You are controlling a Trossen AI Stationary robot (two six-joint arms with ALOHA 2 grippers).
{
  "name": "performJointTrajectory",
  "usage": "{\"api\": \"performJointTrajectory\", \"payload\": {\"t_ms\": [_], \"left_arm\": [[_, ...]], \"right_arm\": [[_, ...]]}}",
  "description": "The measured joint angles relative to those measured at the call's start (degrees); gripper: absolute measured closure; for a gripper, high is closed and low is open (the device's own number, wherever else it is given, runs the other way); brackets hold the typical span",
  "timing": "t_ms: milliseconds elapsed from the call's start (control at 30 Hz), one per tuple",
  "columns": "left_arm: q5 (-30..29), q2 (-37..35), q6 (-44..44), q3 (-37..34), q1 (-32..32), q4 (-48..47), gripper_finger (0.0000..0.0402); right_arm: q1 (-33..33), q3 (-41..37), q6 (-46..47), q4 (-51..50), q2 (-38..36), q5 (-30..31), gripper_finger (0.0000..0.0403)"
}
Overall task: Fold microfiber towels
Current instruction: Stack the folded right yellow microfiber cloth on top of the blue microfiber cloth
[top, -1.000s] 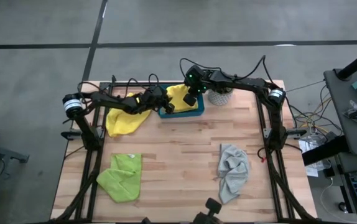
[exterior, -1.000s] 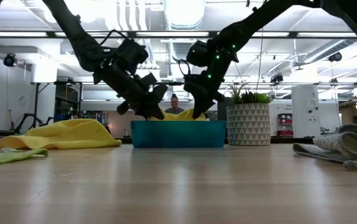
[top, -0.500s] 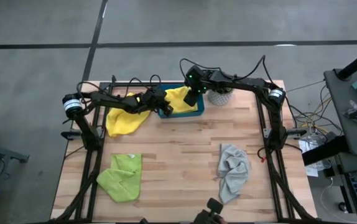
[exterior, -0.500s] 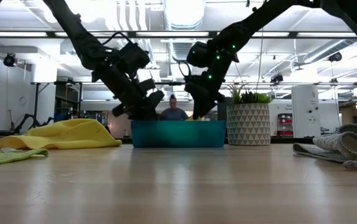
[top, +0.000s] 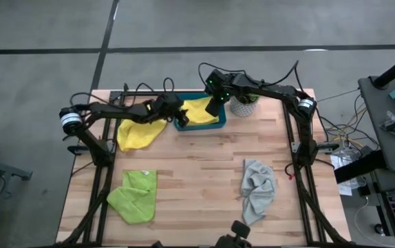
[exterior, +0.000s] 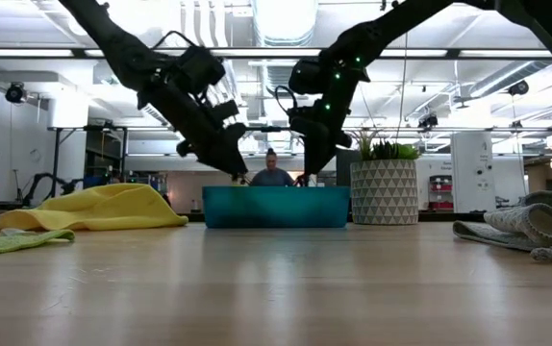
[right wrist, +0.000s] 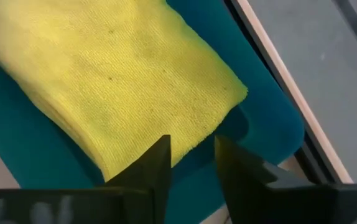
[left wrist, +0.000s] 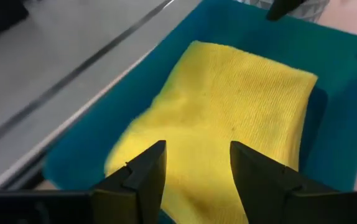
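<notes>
While both my arms reach over the far edge of the table (top: 204, 172), a folded yellow towel (top: 201, 109) lies flat inside the teal tray (top: 219, 122), its nap fine and ribbed, one corner squared off against the tray's smooth rigid floor. My left gripper (left wrist: 194, 171) hangs just above that towel with its two dark fingers parted and nothing between them; in the left wrist view yellow cloth shows plainly through the gap. My right gripper (right wrist: 191, 163) hovers over the opposite end of the same towel, fingers likewise apart and holding nothing, the tray's rounded rim visible beyond them. In the low view both grippers sit clear above the tray wall, not touching it. A second yellow towel (top: 139, 133) lies crumpled in soft folds on the wood beside the tray's left end, under my left arm. The lime green towel (top: 135, 195) lies loosely doubled near the front left of the table, and the grey towel (top: 258, 189) is bunched in an irregular heap at front right. A pot (top: 243, 105) with a pale geometric pattern stands just beside the tray's right end. The table top is butcher-block wood in narrow strips. A person (exterior: 273, 173) shows in the room behind the tray.
</notes>
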Motion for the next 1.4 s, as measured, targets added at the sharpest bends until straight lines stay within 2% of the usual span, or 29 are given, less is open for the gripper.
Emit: {"api": "performJointTrajectory", "payload": {"t_ms": [167, 300, 433, 667, 1067, 1400], "left_arm": [[0.8, -1.8, 4.2, 0.3, 0.9, -3.1, 0.0246], [6.7, -1.6, 5.6, 0.9, 2.8, -4.4, 0.0269], [10.6, 0.7, 6.8, 1.6, 5.2, -4.3, 0.0311], [11.6, 5.7, 12.5, 5.8, 7.2, -3.9, 0.0395], [12.1, 14.9, 15.0, 10.2, 7.2, -4.2, 0.0401], [9.2, 15.4, 15.0, 10.2, 7.2, -4.1, 0.0401]], "right_arm": [[0.0, -0.3, -1.5, 1.4, 0.0, 0.0, 0.0326], [0.0, -1.3, -2.0, 4.5, 0.0, -0.1, 0.036], [0.0, -2.2, -2.8, 9.6, 0.9, -0.6, 0.0389], [0.0, -2.3, -3.6, 16.6, 5.2, -0.7, 0.0394], [-0.4, -2.4, -4.3, 15.1, 7.8, 0.9, 0.0394], [-0.5, -2.7, -6.0, 10.3, 7.9, 1.0, 0.0394]]}}
